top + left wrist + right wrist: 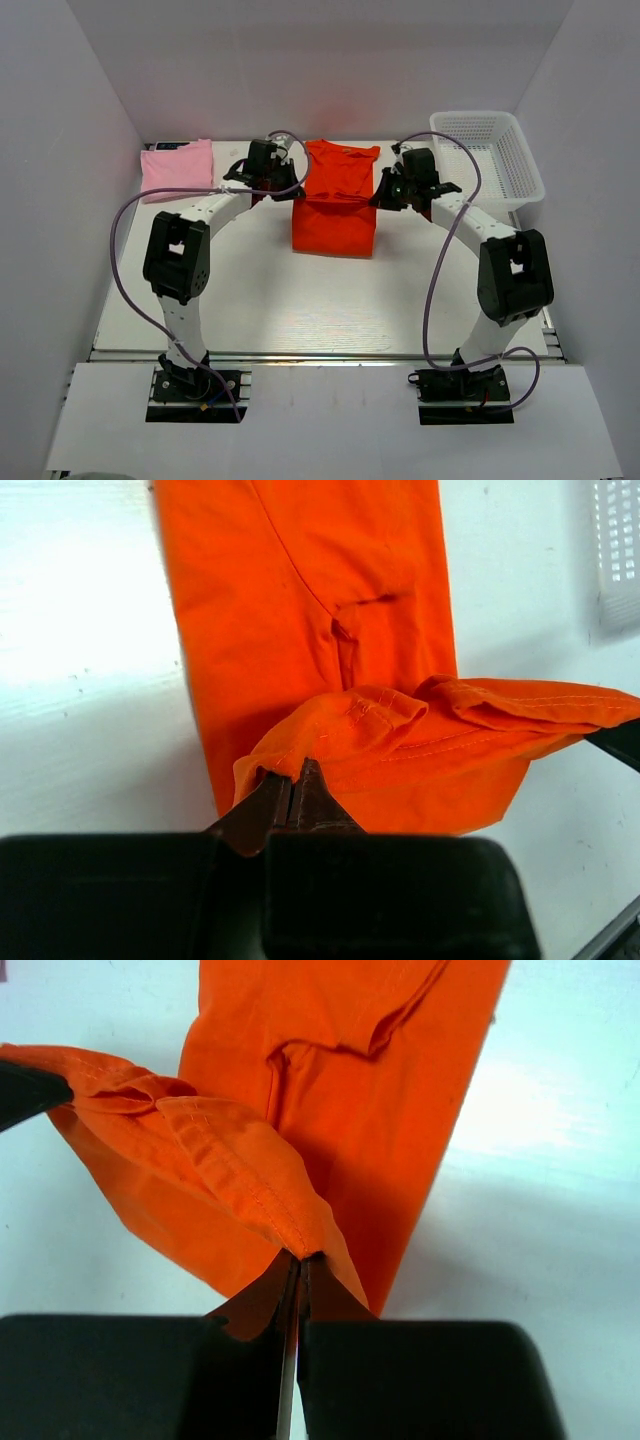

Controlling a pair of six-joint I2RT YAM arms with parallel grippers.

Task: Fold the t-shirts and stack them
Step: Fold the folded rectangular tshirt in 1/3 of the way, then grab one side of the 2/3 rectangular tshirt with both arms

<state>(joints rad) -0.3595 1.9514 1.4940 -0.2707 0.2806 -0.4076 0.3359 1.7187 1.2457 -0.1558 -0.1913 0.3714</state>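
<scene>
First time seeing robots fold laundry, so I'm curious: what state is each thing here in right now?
orange t-shirt: partly folded, one edge lifted.
pink t-shirt: folded, lying flat at far left.
left gripper: shut on orange t-shirt.
right gripper: shut on orange t-shirt.
basket: upright, looks empty.

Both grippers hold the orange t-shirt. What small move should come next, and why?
Probably carry the held edge farther toward the collar and lower it. The left gripper and right gripper are each shut on a stitched edge of the orange t-shirt, raised between them, so the fold looks unfinished.
</scene>
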